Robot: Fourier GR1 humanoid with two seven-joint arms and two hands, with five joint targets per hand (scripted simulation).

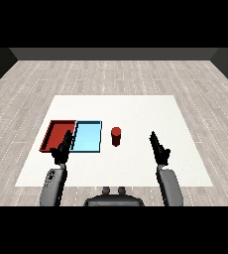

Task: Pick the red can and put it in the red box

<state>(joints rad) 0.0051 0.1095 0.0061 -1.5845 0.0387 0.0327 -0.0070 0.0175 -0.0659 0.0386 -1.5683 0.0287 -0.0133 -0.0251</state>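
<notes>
The red can stands upright on the white table, just right of the light blue tray. Left of that tray lies the red tray, the two side by side. My right hand is raised over the table to the right of the can, a clear gap away, with its fingers straight and holding nothing. My left hand hovers at the near edge of the two trays, partly covering their front rims; its fingers are straight too and it holds nothing.
The white table stretches well beyond the trays and can toward the back and right. Around it is a grey wooden floor. Both grey forearms come in from the lower corners.
</notes>
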